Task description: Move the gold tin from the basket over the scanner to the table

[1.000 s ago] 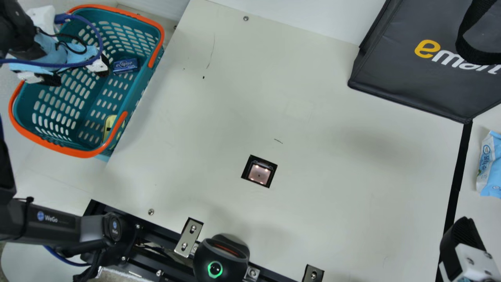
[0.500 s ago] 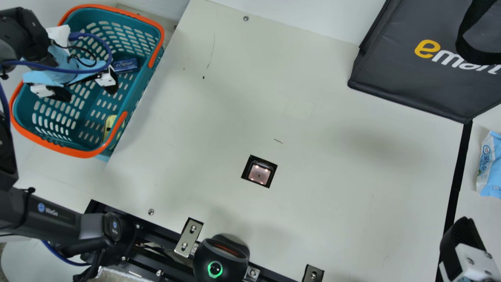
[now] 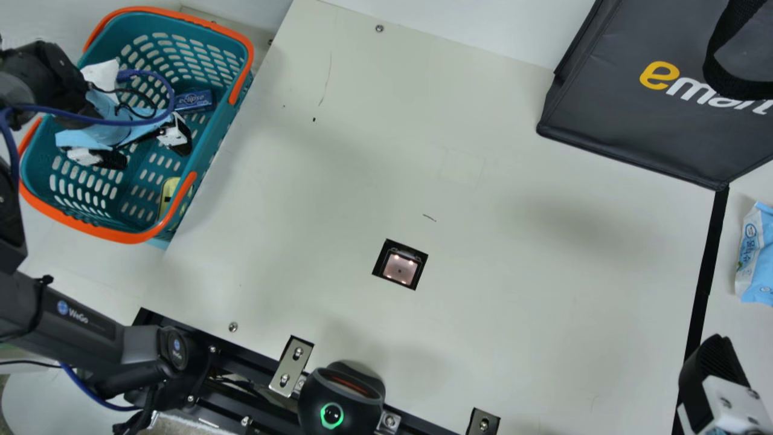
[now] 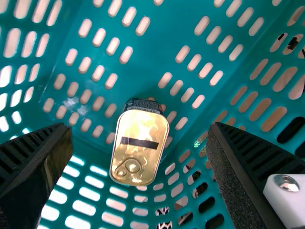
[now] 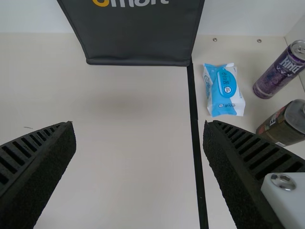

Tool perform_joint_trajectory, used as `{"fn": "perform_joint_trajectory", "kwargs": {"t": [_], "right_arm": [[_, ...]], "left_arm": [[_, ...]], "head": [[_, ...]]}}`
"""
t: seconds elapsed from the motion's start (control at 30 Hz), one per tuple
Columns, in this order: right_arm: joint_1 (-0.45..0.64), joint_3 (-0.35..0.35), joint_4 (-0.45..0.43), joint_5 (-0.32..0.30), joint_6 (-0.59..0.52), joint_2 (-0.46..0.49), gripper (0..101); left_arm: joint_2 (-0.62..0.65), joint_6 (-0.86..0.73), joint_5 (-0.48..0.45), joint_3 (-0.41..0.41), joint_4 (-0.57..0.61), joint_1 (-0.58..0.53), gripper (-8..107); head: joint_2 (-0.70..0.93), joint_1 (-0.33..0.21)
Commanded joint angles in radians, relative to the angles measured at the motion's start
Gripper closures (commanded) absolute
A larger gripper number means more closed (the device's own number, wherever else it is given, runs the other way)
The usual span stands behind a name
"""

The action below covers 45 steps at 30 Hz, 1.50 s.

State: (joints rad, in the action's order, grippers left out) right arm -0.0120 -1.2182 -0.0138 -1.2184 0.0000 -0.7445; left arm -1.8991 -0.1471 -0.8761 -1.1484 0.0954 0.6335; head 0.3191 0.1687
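My left gripper (image 3: 151, 151) is over the teal basket (image 3: 208, 142) with its fingers spread. In the main view the gold tin (image 3: 167, 194) lies at the basket's near end, partly behind the orange handle. The left wrist view has the gold tin (image 4: 139, 152) against the basket's holed wall, between and beyond the fingers of the open left gripper (image 4: 143, 155), untouched. The scanner (image 3: 400, 267) is set in the table (image 3: 513, 254). My right gripper (image 3: 712, 368) is at the lower right; in the right wrist view the right gripper (image 5: 140, 155) stands open, holding nothing.
A blue box (image 3: 194, 100) lies in the basket. The black bag (image 3: 640, 115) stands at the back right, a wipes pack (image 3: 758, 257) at the right edge. The right wrist view also has a purple can (image 5: 281, 69) and a dark container (image 5: 286, 123).
My left gripper has moved right and toward the basket's near end, coming closer to the gold tin. The right gripper has kept still.
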Motion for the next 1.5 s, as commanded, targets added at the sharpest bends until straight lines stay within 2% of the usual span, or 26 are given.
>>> {"fn": "perform_joint_trajectory", "kwargs": {"t": [0.0, 0.33, 0.77, 1.47], "right_arm": [[0.0, 0.0, 0.0, 0.0, 0.0, 0.0, 6], [0.0, 0.0, 0.0, 0.0, 0.0, 0.0, 6], [0.0, 0.0, 0.0, 0.0, 0.0, 0.0, 6], [0.0, 0.0, 0.0, 0.001, 0.0, 0.0, 6]], "left_arm": [[-0.01, -0.023, 0.024, 0.014, 0.008, 0.004, 9], [-0.067, -0.14, 0.123, 0.077, 0.066, 0.023, 9], [-0.144, -0.22, 0.215, 0.113, 0.11, 0.039, 9], [-0.19, -0.103, 0.23, 0.118, -0.026, 0.016, 9]], "head": [[0.002, -0.03], [0.002, -0.03], [0.002, -0.03], [0.002, -0.03]]}}
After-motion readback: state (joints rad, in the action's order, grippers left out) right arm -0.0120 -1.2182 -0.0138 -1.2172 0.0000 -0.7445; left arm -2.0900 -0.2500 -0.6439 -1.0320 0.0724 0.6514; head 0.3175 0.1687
